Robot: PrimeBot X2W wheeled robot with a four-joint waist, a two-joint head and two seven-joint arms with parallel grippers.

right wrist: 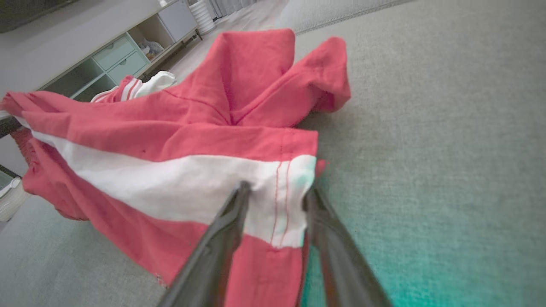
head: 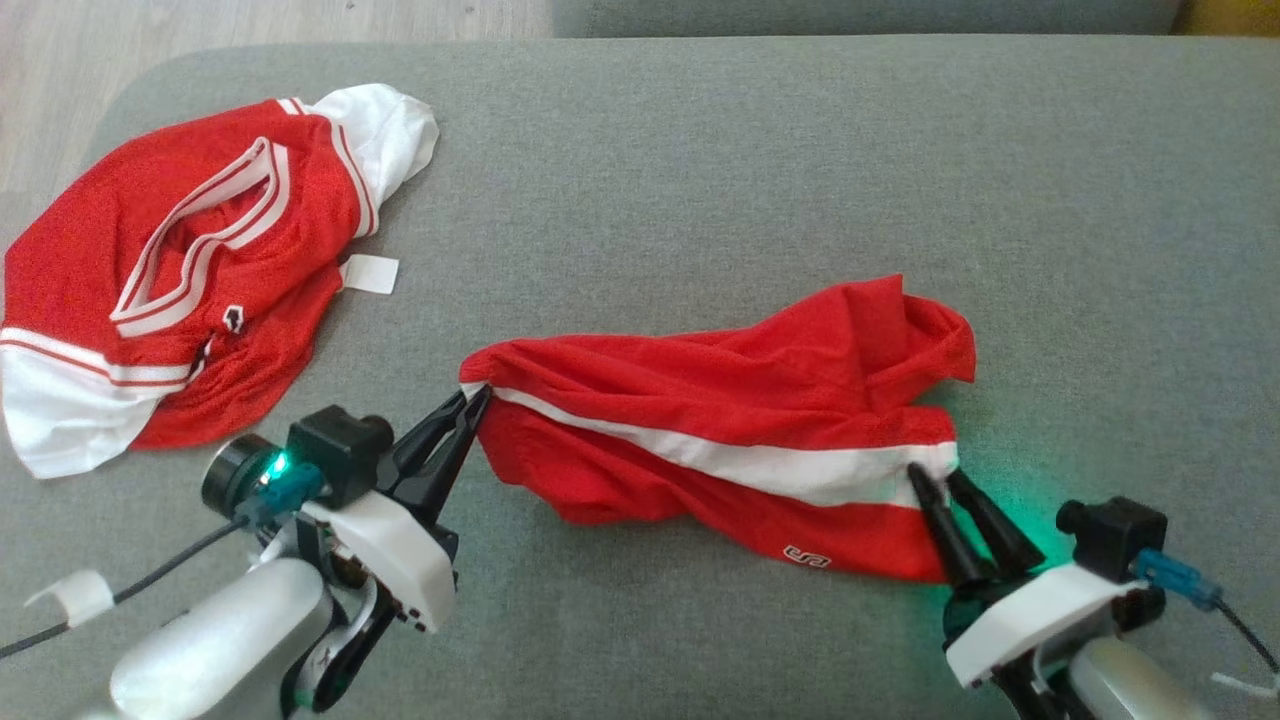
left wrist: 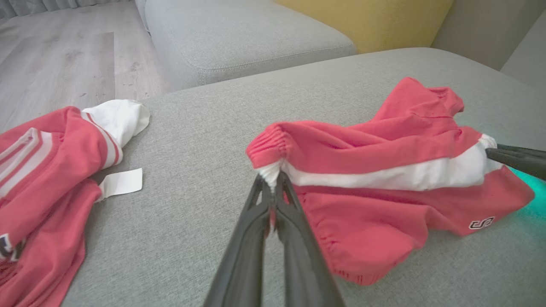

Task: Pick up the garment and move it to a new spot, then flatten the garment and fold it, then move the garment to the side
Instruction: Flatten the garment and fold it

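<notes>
Flatten step: left pincer (head: 480,394) clamped on the waistband end of the red shorts (head: 720,420) on the grey cushion (head: 700,180), right pincer (head: 935,474) half-wide astride the white-stripe hem, so next it should close and both pull apart.

A broad grey woven-fabric cushion (head: 800,150) borders pale wood-plank floor (left wrist: 64,55). Beyond sit a second grey upholstered seat (left wrist: 239,38), a mustard-yellow surface (left wrist: 362,21) and a low white cabinet (right wrist: 115,57) with pale green drawers.
</notes>
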